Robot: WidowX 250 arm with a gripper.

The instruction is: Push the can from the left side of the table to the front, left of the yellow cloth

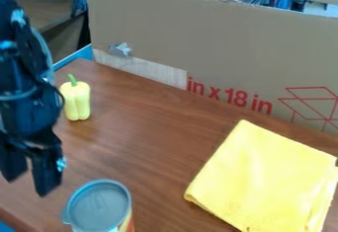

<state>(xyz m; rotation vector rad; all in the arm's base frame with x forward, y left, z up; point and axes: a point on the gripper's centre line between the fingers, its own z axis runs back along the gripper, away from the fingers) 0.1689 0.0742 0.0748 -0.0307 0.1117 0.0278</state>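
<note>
The gripper hangs at the left over a brown wooden table, its fingers apart with nothing between them. Near it, a yellow pepper with a green stem stands upright, and a can with a grey lid stands at the bottom edge. A folded yellow cloth lies at the right, before a cardboard panel.

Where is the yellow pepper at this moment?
In the camera view, the yellow pepper stands on the left part of the table, just right of the black arm and farther back than the grey-lidded can.
</note>
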